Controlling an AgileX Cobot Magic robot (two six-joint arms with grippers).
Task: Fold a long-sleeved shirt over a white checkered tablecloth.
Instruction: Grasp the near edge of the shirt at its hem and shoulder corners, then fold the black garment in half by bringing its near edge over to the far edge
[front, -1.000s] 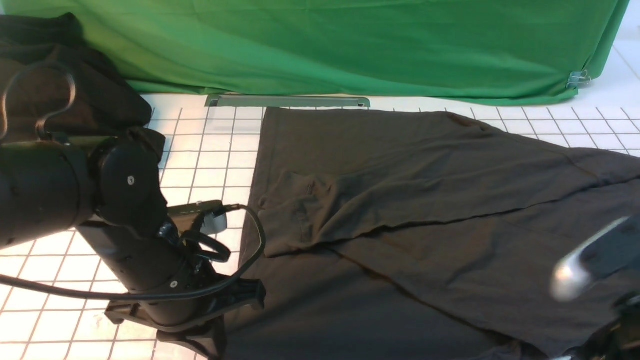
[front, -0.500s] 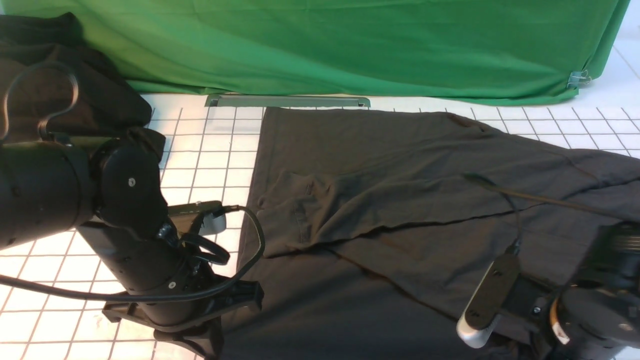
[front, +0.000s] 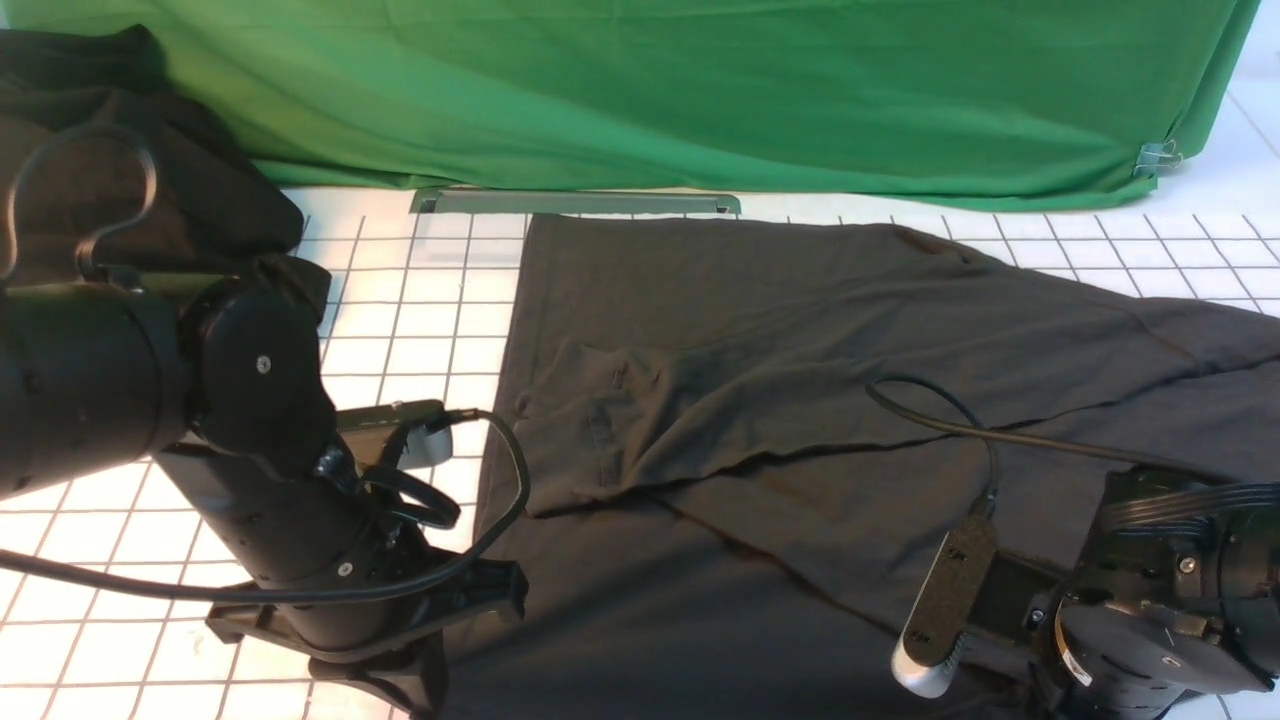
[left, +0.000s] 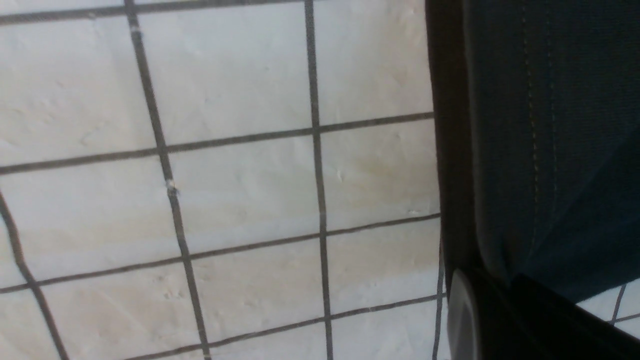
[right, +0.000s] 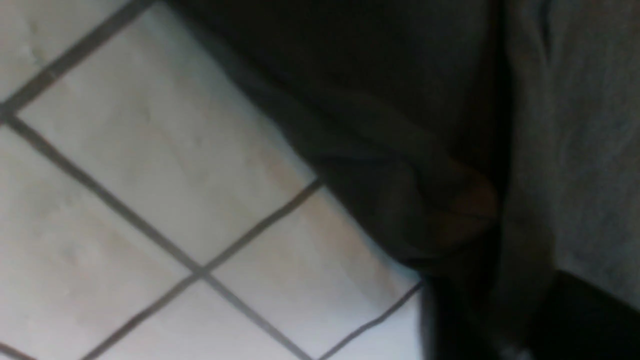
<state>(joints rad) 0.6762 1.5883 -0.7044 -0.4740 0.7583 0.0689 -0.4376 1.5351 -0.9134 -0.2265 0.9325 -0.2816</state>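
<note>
The long-sleeved shirt, charcoal black, lies spread on the white checkered tablecloth, with one sleeve folded across its body. My left gripper is at the shirt's near left corner. In the left wrist view the stitched hem runs down between the dark fingers, and the left gripper is shut on it. My right arm is low over the shirt's near right edge. Its gripper is a dark blur against bunched fabric, so its jaws cannot be read.
A deeper-black bundle of cloth sits at the back left behind my left arm. A green backdrop closes off the far side, with a metal bar at its foot. The right arm's cable loops over the shirt.
My right arm has swung in from the right edge and come down over the shirt's near right edge. The left arm and the shirt have not moved.
</note>
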